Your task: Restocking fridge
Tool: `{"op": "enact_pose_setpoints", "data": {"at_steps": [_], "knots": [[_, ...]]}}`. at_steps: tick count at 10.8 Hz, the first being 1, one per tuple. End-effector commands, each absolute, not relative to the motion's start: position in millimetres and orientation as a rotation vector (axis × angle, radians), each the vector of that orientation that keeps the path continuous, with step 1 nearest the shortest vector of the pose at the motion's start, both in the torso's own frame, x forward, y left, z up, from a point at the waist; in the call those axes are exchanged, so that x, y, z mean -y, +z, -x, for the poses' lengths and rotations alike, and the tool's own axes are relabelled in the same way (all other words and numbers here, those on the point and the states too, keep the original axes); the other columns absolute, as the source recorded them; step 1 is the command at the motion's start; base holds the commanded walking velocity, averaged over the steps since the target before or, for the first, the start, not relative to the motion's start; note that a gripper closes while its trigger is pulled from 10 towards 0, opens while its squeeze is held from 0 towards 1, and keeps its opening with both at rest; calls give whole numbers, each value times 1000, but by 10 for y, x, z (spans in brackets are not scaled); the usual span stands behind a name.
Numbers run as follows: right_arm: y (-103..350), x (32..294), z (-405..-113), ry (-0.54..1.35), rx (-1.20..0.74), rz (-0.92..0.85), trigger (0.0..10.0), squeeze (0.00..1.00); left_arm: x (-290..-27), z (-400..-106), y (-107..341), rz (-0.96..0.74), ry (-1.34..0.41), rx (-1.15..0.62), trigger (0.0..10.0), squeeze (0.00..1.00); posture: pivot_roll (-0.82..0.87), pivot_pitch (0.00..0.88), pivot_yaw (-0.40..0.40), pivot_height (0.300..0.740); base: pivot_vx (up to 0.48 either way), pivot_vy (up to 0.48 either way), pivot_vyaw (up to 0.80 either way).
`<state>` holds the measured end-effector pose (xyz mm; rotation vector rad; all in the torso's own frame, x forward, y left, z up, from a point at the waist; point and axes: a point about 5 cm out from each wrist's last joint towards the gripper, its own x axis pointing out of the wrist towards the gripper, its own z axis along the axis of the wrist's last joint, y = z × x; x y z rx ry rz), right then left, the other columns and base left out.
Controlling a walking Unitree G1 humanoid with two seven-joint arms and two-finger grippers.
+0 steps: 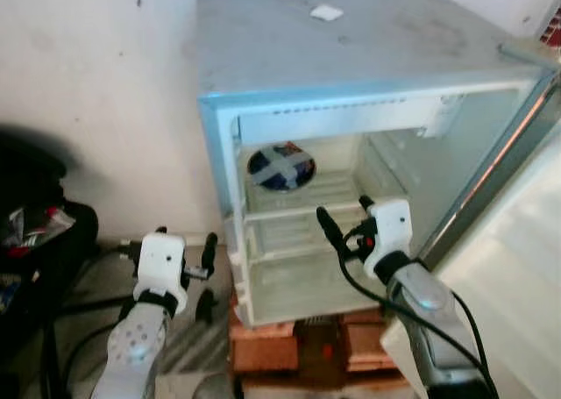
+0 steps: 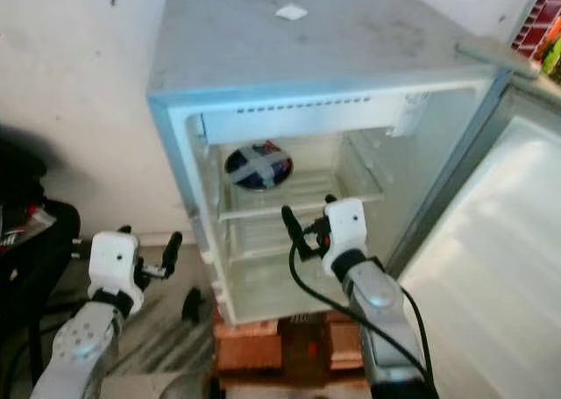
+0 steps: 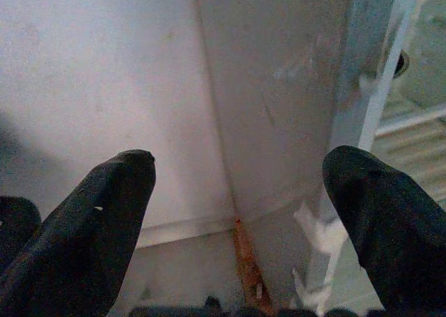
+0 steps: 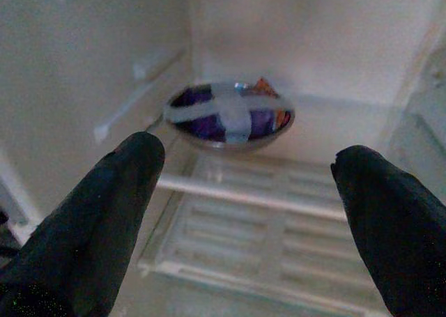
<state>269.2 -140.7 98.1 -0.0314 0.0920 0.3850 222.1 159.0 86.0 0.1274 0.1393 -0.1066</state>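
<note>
A small white fridge (image 1: 351, 57) stands open before me, its door (image 1: 517, 241) swung out to the right. On the upper shelf (image 1: 307, 202) sits a metal bowl (image 1: 280, 167) of dark food taped over with a white cross, also seen as the bowl (image 4: 230, 115). My right gripper (image 1: 344, 215) is open and empty, just in front of the shelf's edge, a short way from the bowl. My left gripper (image 1: 186, 260) is open and empty, held low outside the fridge's left wall (image 3: 279, 108).
The fridge rests on red bricks (image 1: 263, 342). A white wall (image 1: 96, 110) stands behind it. Dark bags and clutter (image 1: 35, 241) lie on the floor at the far left. A small white scrap (image 1: 326, 12) lies on the fridge top. Black cables trail along both arms.
</note>
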Motion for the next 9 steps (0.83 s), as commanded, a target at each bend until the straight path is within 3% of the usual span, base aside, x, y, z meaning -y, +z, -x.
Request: {"op": "enact_pose_setpoints", "data": {"at_steps": [1,7,9], "knots": [[928,1400,-2672,379,-118,8,10000,0,-1615,-2215,834,-141,-98,-148,10000,0,93,41,17,740,-322,0,0],[945,1396,-2728,382,-117,6,10000,0,-1566,-2264,841,-147,-113,-138,10000,0,83,49,25,740,-274,0,0],[982,1351,-2781,357,-90,28,10000,0,-1567,-2298,865,-157,-117,-127,10000,0,77,52,31,740,0,0,0]]}}
